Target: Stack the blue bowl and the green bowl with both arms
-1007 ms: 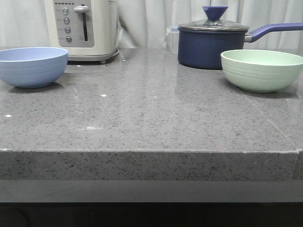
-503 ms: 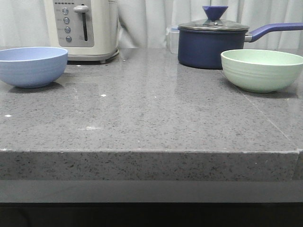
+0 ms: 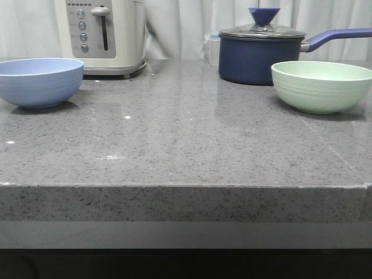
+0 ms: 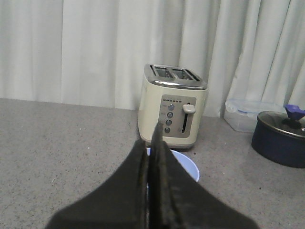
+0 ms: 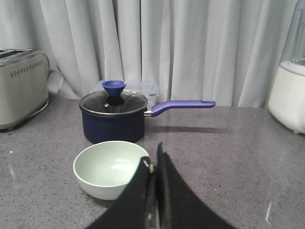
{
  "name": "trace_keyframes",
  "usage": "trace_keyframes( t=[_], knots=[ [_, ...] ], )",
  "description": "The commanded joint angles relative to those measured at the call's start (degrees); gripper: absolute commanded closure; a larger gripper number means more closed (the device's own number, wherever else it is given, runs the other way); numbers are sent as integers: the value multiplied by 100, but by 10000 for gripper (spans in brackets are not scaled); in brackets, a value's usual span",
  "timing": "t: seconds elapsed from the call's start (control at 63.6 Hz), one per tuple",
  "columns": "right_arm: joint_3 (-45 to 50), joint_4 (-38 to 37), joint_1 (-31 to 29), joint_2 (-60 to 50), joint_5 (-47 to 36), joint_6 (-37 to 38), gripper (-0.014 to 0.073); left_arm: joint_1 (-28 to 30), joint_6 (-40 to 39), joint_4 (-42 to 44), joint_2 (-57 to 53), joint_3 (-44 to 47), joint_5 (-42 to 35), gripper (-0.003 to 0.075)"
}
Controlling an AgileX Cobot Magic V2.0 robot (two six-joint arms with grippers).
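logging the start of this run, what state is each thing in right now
blue bowl: upright, empty, alone on the counter's left.
green bowl: upright, empty, alone on the right, not stacked.
saucepan: lid on, handle pointing right.
toaster: lever up, slots empty.
clear container: lid on.
left gripper: shut, holding nothing.
right gripper: shut, holding nothing.

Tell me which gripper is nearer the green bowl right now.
Right. The right gripper, shut, is raised well away from the green bowl. The left gripper, also shut, faces the blue bowl across the counter.
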Motion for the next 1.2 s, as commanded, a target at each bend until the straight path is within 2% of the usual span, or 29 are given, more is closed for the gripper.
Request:
trace_keyframes(
  t=[0.0, 0.047, 0.204, 0.582, 0.661, 0.708, 0.802, 0.881, 0.944, 1.054, 1.18],
  knots=[
    [-497, -71, -18, 539, -55, -39, 657, -5, -22, -19, 514, -573, 125, 740],
    [-685, -71, -18, 916, 133, -39, 657, -5, -22, -19, 848, -755, 356, 740],
    [-714, -65, -18, 1621, 321, -39, 657, -5, -22, -59, 1376, -753, 382, 740],
    [-714, -65, -18, 2640, 561, -39, 640, -5, -22, -7, 2020, -741, 361, 734],
    [-714, -65, -18, 2798, 603, -39, 550, -5, -22, -7, 2078, -741, 297, 646],
    [-714, -65, -18, 2882, 603, -39, 449, -5, -22, -7, 2102, -741, 261, 572],
    [-714, -65, -18, 3002, 597, -39, 195, -5, -22, -7, 2112, -741, 189, 367],
    [-714, -65, -18, 3085, 597, -39, 59, -5, -22, -7, 2124, -741, 174, 241],
    [-714, -60, -18, 3114, 603, -39, 23, -5, -22, -7, 2133, -741, 174, 218],
    [-743, 31, -18, 3237, 609, -39, 30, -5, 17, -7, 2189, -741, 122, 229],
    [-993, 73, -18, 3547, 748, -39, 30, -51, 415, -137, 2336, -751, 112, 229]
  ],
)
